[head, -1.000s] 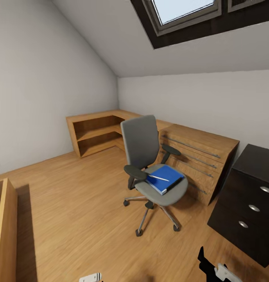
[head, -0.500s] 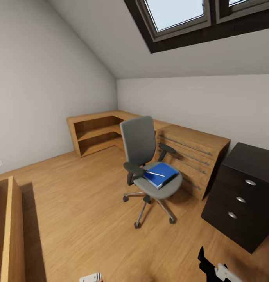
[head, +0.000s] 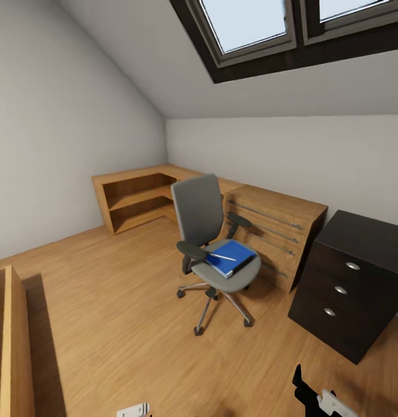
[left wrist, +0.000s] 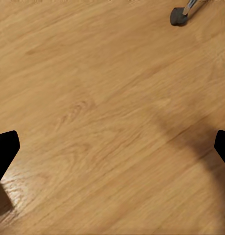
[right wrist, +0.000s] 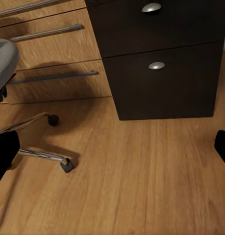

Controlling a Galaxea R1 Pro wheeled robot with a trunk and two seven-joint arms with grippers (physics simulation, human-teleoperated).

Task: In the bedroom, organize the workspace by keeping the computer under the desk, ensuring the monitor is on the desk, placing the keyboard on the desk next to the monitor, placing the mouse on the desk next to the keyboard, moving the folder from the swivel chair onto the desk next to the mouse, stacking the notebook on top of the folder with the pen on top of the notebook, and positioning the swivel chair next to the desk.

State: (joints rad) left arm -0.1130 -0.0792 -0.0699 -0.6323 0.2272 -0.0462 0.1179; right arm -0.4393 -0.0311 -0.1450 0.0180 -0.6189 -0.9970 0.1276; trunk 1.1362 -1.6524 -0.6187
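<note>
The grey swivel chair (head: 200, 215) stands on the wood floor mid-room, in front of a light-wood cabinet. On its seat lies the blue folder (head: 234, 258) with the white pen (head: 222, 256) across it. To the chair's right is the dark three-drawer unit (head: 338, 289) of the desk; the same drawers (right wrist: 161, 63) appear in the right wrist view, beside the chair's chrome base (right wrist: 43, 155). My left gripper (left wrist: 112, 152) is open over bare floor, with a chair caster (left wrist: 179, 15) nearby. My right gripper (right wrist: 112, 152) is open and empty. Monitor, keyboard, mouse, computer and notebook are out of view.
A low light-wood drawer cabinet (head: 274, 229) and an L-shaped open shelf (head: 135, 200) line the far wall under a sloped ceiling with a skylight (head: 251, 23). A wooden frame (head: 11, 341) stands at the near left. Open floor lies between me and the chair.
The whole view has shifted: the chair and cabinet appear smaller and further left, and more of the dark drawer unit shows. The camera moved; the things themselves did not.
</note>
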